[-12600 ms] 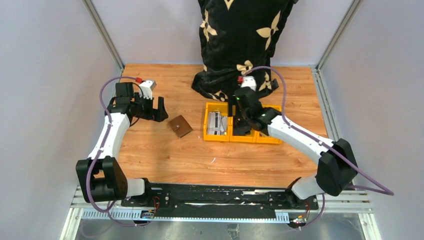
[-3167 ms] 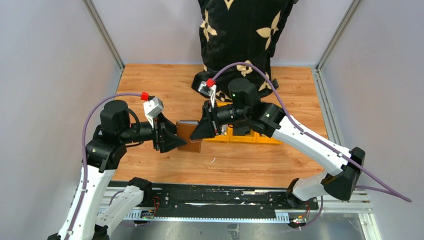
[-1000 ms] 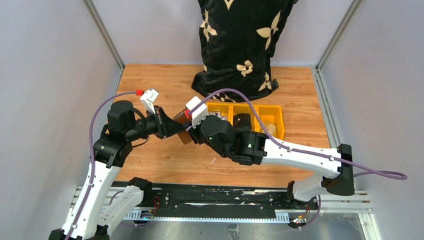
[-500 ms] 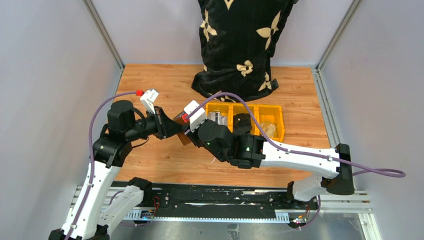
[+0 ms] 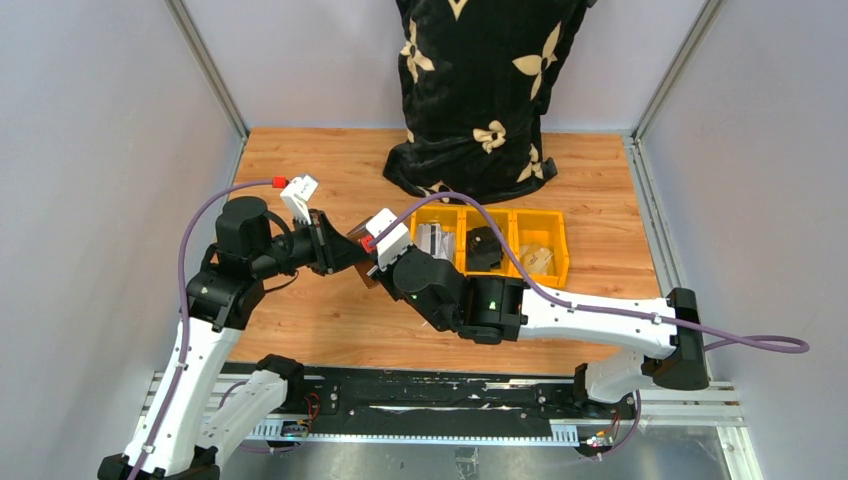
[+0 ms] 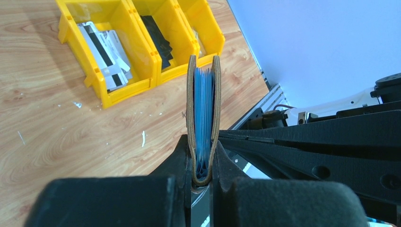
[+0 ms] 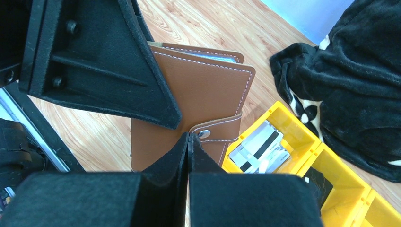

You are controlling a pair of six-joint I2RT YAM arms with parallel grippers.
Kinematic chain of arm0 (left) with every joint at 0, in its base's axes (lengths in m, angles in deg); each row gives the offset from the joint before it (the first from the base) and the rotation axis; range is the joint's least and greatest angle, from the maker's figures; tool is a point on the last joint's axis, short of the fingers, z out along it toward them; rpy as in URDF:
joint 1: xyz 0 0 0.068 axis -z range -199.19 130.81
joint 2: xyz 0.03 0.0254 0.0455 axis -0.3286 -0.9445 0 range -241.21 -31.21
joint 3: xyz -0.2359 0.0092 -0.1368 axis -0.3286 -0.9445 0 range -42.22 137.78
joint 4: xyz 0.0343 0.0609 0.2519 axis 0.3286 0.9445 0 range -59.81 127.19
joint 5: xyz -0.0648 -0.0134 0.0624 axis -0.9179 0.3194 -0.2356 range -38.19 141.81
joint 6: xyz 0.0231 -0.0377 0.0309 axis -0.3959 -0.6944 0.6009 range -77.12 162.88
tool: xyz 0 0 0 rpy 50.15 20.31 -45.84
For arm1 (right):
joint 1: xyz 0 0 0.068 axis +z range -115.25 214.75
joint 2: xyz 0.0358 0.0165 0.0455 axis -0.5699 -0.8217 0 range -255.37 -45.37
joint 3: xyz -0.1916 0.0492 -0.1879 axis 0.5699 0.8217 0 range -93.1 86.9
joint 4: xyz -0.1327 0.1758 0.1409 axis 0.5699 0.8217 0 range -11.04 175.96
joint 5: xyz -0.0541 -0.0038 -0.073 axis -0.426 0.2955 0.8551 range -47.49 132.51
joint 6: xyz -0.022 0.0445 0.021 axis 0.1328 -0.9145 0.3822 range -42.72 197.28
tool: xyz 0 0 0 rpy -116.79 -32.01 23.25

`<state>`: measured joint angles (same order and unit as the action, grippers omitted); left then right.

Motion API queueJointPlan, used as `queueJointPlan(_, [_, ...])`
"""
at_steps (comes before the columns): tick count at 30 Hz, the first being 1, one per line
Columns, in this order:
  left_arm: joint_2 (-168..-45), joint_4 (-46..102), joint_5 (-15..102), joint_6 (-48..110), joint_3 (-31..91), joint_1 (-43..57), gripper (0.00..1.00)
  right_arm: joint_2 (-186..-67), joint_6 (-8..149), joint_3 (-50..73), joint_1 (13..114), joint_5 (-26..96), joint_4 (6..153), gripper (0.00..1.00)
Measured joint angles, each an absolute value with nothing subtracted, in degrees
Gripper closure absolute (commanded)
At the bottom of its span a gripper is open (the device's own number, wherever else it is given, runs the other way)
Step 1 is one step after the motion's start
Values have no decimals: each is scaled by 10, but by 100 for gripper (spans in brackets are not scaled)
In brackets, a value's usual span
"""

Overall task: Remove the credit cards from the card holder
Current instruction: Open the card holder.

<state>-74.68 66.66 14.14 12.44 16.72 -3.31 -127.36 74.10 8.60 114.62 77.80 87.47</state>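
My left gripper [image 6: 203,144] is shut on the spine of the brown card holder [image 6: 190,101] and holds it upright above the table. Bluish edges of thin plastic sleeves show between its two covers. In the right wrist view the card holder [image 7: 201,92] faces me, closed by a strap with a silver snap [image 7: 204,134]. My right gripper [image 7: 188,137] is shut, its tips pinching the strap's end beside the snap. From above, both grippers, the left [image 5: 343,253] and the right [image 5: 374,264], meet at the card holder [image 5: 354,238], left of centre.
Three joined yellow bins [image 5: 505,213] stand behind the right arm. The left bin holds loose grey cards with dark stripes [image 7: 259,146]; the middle one holds a black object [image 5: 483,245]. A black cloth with tan flowers [image 5: 480,90] hangs at the back.
My right gripper's jaws have closed from half open onto the strap end, and that arm has edged a little to the left. The left gripper has moved up and closed on the card holder.
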Motion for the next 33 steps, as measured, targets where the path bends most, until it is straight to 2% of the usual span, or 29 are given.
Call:
queueJointPlan(16, [-733, 668, 127, 125, 179, -37, 100, -1218, 777, 138, 1134, 889, 853, 100])
queueJointPlan(17, [-733, 668, 125, 125, 179, -37, 100, -1210, 775, 144, 1130, 887, 851, 95])
queueJointPlan(19, [-733, 669, 123, 125, 180, -37, 100, -1190, 765, 158, 1125, 874, 850, 73])
queueJointPlan(20, [-733, 670, 122, 126, 182, -37, 100, -1179, 757, 166, 1122, 863, 847, 58])
queueJointPlan(22, [-733, 671, 119, 127, 186, -37, 100, -1152, 742, 189, 1114, 833, 840, 41])
queueJointPlan(26, [-733, 671, 112, 131, 186, -37, 100, -1097, 705, 232, 1088, 733, 830, 30])
queueJointPlan(33, [-733, 671, 85, 130, 198, -37, 100, -1032, 681, 316, 1069, 555, 749, 26])
